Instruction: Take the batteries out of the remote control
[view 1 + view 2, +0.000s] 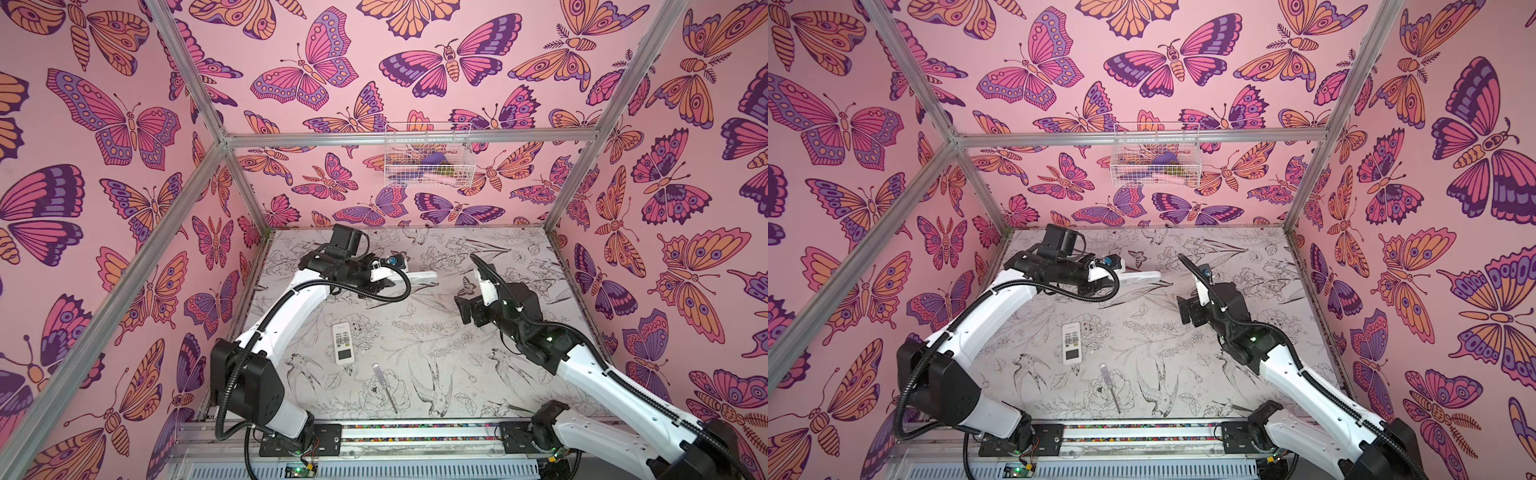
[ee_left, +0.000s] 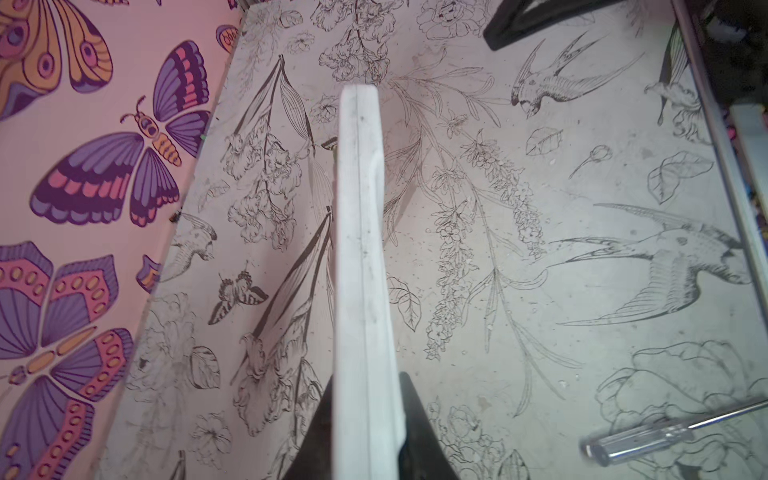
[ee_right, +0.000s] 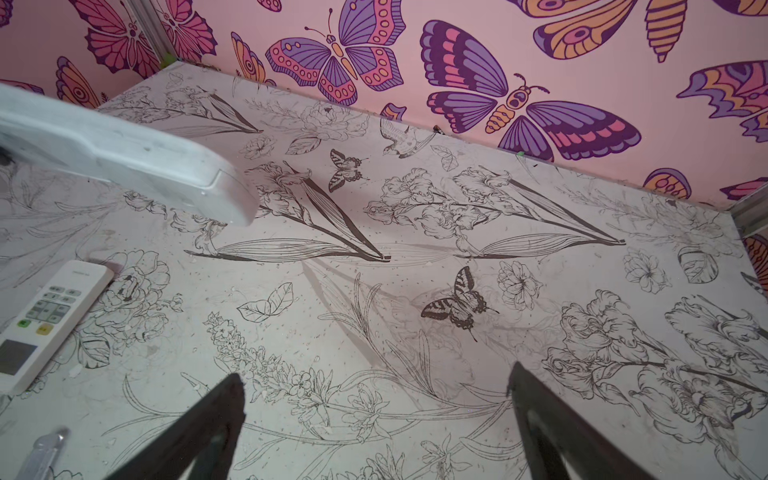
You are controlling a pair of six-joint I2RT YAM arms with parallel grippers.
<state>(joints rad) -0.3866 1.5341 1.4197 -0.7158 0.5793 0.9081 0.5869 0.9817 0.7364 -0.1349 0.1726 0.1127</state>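
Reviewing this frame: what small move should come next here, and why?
Probably bring the open, empty right gripper to the free end of the white remote, which the left gripper holds on edge above the table; no batteries show yet.

Two remotes (image 1: 343, 343) (image 1: 422, 277), one screwdriver (image 1: 385, 388), one basket (image 1: 399, 174)

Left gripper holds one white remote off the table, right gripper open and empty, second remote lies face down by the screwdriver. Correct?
One error: the second remote lies face up; the right wrist view shows its buttons and display. The rest stands: the left gripper holds the white remote off the table, the right gripper is open and empty, and the screwdriver lies beside the second remote.
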